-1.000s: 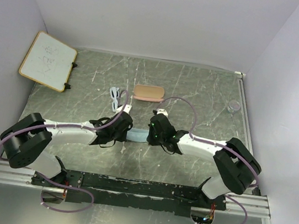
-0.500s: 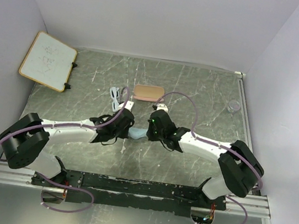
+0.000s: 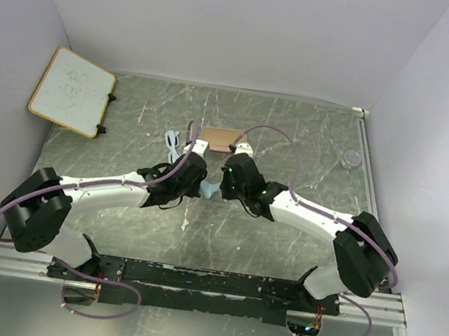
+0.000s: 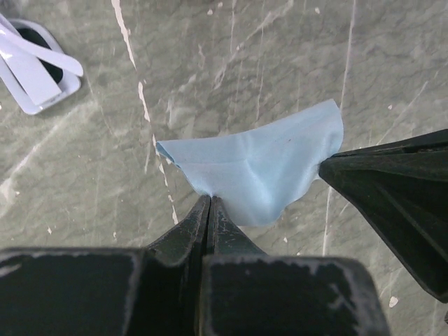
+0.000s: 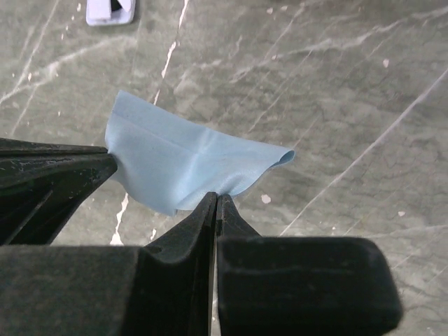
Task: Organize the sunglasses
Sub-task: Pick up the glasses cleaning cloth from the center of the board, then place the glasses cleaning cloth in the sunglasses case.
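Sunglasses (image 3: 175,146): on bench (image 3: 296,136), just left of pink case (image 3: 224,139), untouched, not yet stowed. Blue cloth (image 4: 259,171): L gripper (image 4: 210,199) & R gripper (image 5: 215,196) both clenched on opp. edges. Progress: early, most left.

The left gripper (image 4: 210,201), jaws closed, pinches the near edge of the blue cloth (image 4: 259,168). The right gripper (image 4: 330,166) pinches its right corner. Sunglasses (image 4: 33,73) lie just left of the pink case.
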{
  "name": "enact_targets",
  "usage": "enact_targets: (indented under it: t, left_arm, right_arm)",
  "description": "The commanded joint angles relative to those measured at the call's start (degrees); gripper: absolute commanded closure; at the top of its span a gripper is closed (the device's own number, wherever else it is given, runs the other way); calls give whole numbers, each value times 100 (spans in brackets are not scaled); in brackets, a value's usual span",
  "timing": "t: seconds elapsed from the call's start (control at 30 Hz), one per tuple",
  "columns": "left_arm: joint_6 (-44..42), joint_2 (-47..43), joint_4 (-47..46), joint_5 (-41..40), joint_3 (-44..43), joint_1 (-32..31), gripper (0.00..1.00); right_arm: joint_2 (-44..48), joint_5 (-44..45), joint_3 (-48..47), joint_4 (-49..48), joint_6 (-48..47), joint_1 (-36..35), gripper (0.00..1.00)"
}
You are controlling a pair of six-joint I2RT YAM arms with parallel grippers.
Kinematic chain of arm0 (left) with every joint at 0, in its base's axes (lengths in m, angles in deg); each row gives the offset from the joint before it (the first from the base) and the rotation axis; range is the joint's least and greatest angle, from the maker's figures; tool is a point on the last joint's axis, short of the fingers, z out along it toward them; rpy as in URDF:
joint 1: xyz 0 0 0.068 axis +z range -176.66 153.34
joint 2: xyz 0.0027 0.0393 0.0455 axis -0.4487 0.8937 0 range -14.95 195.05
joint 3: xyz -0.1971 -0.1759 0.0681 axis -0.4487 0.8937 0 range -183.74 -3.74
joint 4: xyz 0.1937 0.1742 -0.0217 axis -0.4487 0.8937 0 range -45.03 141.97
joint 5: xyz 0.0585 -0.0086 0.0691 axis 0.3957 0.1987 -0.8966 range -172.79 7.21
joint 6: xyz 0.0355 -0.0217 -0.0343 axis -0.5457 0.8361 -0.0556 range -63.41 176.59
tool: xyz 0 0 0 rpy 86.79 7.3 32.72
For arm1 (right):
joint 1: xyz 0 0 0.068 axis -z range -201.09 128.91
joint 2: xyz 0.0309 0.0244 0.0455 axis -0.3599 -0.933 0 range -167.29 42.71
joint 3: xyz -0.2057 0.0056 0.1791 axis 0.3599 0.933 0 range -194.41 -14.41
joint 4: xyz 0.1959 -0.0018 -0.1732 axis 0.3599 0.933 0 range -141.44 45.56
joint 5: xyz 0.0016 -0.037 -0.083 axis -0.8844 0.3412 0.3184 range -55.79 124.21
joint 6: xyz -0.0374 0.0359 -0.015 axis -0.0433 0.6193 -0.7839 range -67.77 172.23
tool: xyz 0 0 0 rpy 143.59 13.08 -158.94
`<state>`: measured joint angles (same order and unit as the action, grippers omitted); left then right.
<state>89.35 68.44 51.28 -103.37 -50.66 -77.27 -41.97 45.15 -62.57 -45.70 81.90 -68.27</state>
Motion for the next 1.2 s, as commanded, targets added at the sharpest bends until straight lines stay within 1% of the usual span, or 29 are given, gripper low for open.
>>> enact_targets:
  t: [0.0, 0.27, 0.63, 0.93, 1.17]
  left_arm:
    - [-281, 108, 25, -51, -328, 148, 93]
    - [-581, 461, 23, 75, -932, 495, 93]
    - [-782, 1093, -188, 303, -1669, 948, 93]
    - [-884, 1537, -354, 360, -2160, 1094, 93]
    - [-934, 1771, -548, 466, -2321, 1237, 93]
  right_arm:
    - [-40, 94, -239, 68, -190, 151, 100]
    - [-298, -175, -680, 72, -420, 653, 100]
    - [-876, -446, -1676, 187, -759, 1213, 100]
    - [-1248, -474, -2092, 152, -823, 1381, 100]
    - [-1438, -454, -2192, 28, -856, 1477, 100]
